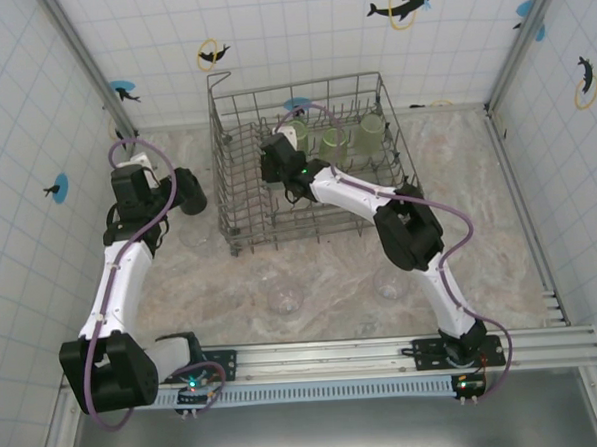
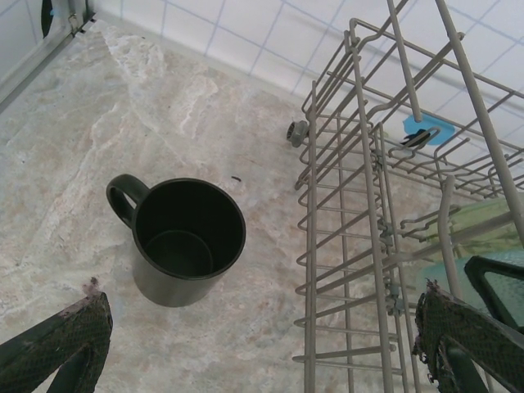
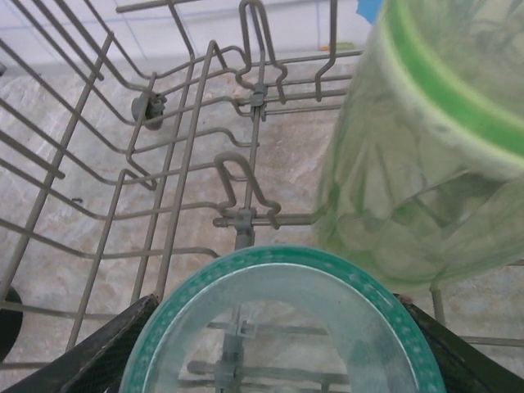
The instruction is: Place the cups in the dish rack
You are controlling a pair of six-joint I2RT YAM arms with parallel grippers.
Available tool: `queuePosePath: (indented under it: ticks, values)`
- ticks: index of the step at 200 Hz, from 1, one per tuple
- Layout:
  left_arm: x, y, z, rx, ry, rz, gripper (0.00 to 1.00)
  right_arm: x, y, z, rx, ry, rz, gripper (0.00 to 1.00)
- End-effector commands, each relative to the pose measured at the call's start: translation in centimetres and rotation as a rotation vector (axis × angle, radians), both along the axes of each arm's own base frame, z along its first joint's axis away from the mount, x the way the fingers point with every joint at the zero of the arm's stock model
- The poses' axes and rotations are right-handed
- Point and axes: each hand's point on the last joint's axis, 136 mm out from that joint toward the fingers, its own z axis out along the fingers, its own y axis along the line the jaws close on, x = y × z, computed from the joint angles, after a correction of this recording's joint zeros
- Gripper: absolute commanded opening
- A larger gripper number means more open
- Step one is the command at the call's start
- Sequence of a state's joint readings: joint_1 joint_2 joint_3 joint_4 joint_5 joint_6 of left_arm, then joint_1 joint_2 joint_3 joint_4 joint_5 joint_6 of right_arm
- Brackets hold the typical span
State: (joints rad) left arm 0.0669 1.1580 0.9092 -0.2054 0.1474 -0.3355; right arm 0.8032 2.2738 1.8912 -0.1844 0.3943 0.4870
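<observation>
The teal cup (image 3: 282, 327) is cut off by the bottom edge of the right wrist view, only its rim and some clear wall in sight. The right pincer (image 3: 278, 364) grips it, a dark finger against each side of the rim, both cropped at the corners. Wires of the dish rack (image 3: 246, 192) show blurred through the cup. A green tumbler (image 3: 417, 164) just beside it on the right runs off the frame. From above, the right wrist covers the cup inside the rack's left half, and three green tumblers (image 1: 334, 141) stand in a row along the far side.

The left pincer (image 2: 262, 352) stands wide open, holding nothing, only its finger ends in view at the bottom corners. The black mug (image 2: 184, 241) stands upright on the desk (image 2: 123, 106), just left of the rack's outer wall and apart from it, bare desk around it up to the tiled wall (image 2: 246, 24). Clear cups (image 1: 285, 297) on the near desk are faint, hard to make out
</observation>
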Motion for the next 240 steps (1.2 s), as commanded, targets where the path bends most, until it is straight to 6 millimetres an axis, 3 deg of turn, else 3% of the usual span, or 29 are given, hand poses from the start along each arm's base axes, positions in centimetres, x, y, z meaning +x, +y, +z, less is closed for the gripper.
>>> queuePosePath:
  ticks: [1, 115, 170, 174, 240]
  values:
    - [0.1, -0.1, -0.5, -0.024, 0.013, -0.007, 0.97, 0.3, 0.4, -0.5, -0.035, -0.007, -0.001, 0.56]
    - [0.1, 0.9, -0.9, -0.044, 0.027, 0.033, 0.97, -0.5, 0.6, -0.3, -0.045, 0.012, 0.023, 0.83]
    - [0.2, 1.1, -1.2, -0.045, 0.034, 0.044, 0.97, -0.7, 0.9, -0.4, -0.036, 0.024, 0.031, 0.85]
    - [0.2, 1.2, -1.2, -0.045, 0.035, 0.047, 0.97, -0.9, 0.9, 1.4, -0.012, 0.004, 0.032, 0.85]
    - [0.3, 2.2, -1.8, -0.054, 0.055, 0.088, 0.97, -2.1, 1.5, 6.7, 0.053, -0.051, 0.065, 0.88]
